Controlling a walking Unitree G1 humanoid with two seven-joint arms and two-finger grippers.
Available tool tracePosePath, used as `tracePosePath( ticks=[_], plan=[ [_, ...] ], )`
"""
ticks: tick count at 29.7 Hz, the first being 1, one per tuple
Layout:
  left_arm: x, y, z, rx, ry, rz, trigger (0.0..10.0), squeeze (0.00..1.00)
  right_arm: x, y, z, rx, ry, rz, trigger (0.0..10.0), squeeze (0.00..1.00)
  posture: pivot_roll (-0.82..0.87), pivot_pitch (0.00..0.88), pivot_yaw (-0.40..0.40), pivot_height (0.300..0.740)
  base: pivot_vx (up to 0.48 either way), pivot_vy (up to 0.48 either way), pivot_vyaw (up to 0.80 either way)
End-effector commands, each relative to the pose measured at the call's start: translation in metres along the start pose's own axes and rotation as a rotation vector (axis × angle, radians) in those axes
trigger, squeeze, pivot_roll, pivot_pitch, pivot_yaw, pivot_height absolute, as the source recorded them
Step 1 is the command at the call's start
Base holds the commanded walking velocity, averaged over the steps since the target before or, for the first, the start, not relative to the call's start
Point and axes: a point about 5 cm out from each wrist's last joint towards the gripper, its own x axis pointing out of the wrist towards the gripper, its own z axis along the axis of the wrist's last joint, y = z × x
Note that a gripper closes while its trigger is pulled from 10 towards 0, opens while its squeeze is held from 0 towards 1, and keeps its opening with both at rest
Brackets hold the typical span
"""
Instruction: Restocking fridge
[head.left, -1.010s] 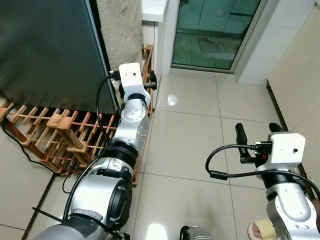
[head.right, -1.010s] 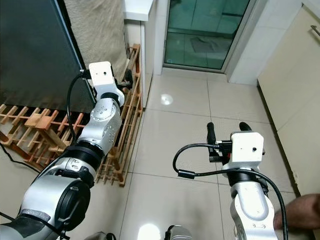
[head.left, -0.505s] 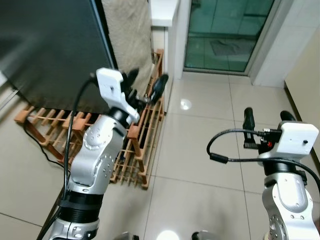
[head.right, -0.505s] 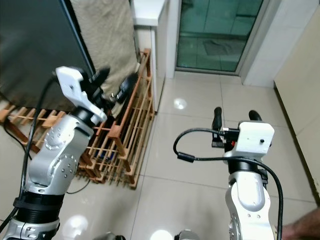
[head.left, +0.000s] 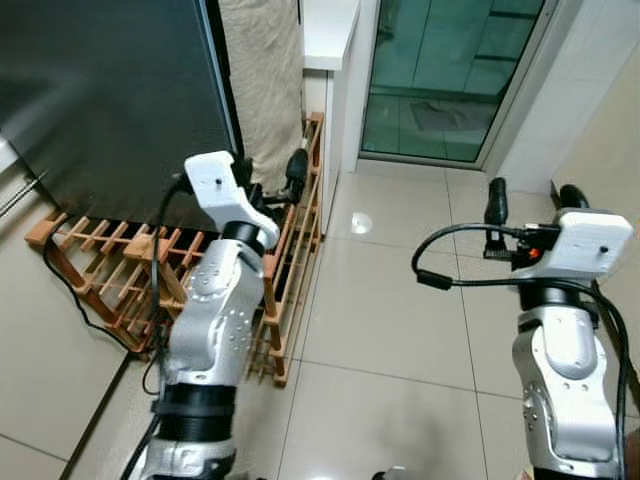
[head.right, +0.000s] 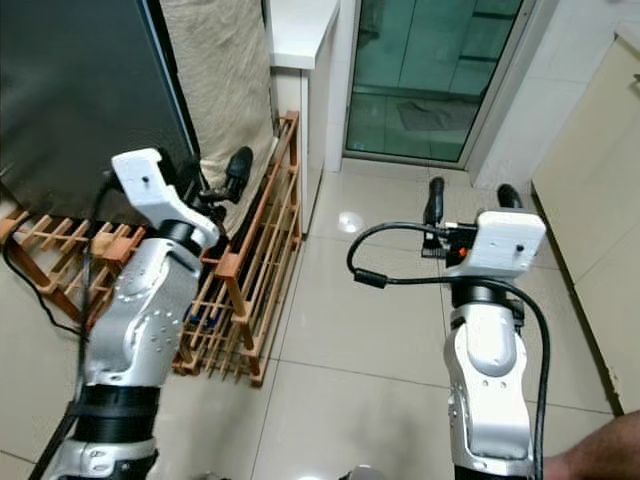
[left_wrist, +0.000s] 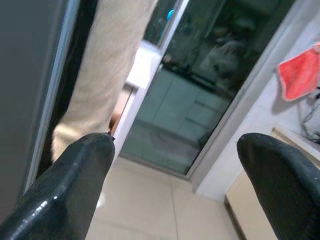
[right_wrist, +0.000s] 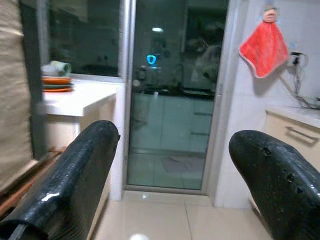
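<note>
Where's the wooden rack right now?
The wooden rack lies on the floor on the robot's left in the eye views, against the foot of the dark fridge, just under the raised left gripper.

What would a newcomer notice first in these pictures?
First, the two silver arms raised over the glossy tiled floor, both with open, empty jaws: the left gripper beside the big dark fridge, the right gripper toward the glass door. Next, the wooden rack low at the fridge's foot.
</note>
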Motion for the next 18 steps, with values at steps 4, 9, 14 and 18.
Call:
tracePosePath(
  ticks=[4,9,14,18],
  plan=[
    [0.005,-0.012,0.007,0.061,-0.029,-0.078,10.0,0.00,0.005,-0.001,0.000,0.017,-0.022,-0.023,10.0,0.00,-0.16,0.000,0.035,0.740,0.000,0.000,0.00],
    [0.009,-0.036,0.010,0.166,-0.060,-0.265,10.0,0.00,0.009,0.003,-0.002,0.017,-0.032,-0.004,10.0,0.00,-0.17,0.000,0.042,0.740,0.000,0.000,0.00],
    [0.013,-0.047,0.016,0.182,-0.081,-0.353,10.0,0.00,0.013,0.009,0.000,0.006,-0.049,0.033,10.0,0.00,-0.17,0.000,0.048,0.740,0.000,0.000,0.00],
    [0.013,-0.050,0.012,0.180,-0.070,-0.382,10.0,0.00,0.014,0.010,-0.002,-0.001,-0.050,0.045,10.0,0.00,-0.17,0.000,0.042,0.740,0.000,0.423,0.00]
  ],
)
